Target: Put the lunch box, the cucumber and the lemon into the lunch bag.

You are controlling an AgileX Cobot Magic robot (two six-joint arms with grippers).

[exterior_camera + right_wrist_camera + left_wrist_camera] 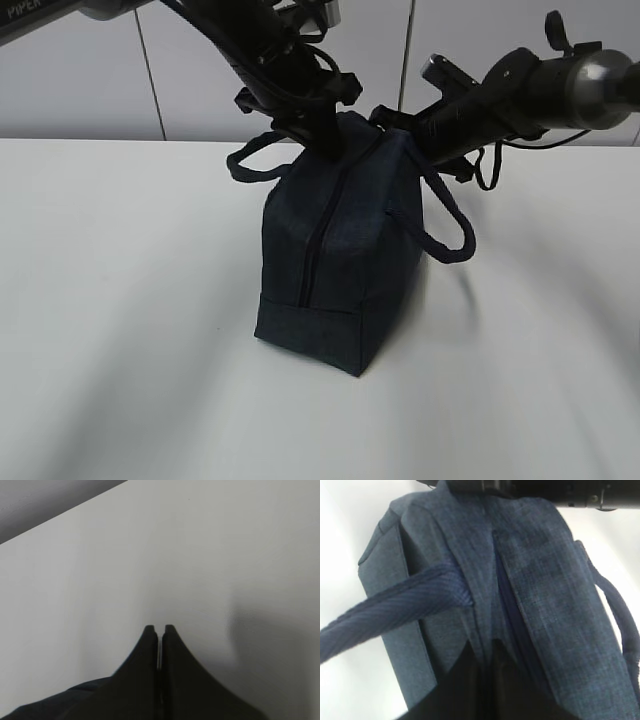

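Note:
The dark navy lunch bag (330, 270) stands on one end on the white table, its zipper (320, 230) running down the side that faces me and looking closed. My left gripper (322, 140) is at the bag's top end. In the left wrist view it (487, 650) is shut on a fold of the bag (545, 580) beside the zipper (507, 605). My right gripper (397, 125) is at the bag's top right corner. In the right wrist view it (159, 628) is shut, with nothing showing between the tips. The lunch box, cucumber and lemon are out of view.
The bag's loop handles hang out to the left (250, 165) and to the right (450, 235). The white table (120, 330) spreads on all sides of the bag. A white panelled wall (80, 80) stands behind. Dark fabric (50, 705) shows low in the right wrist view.

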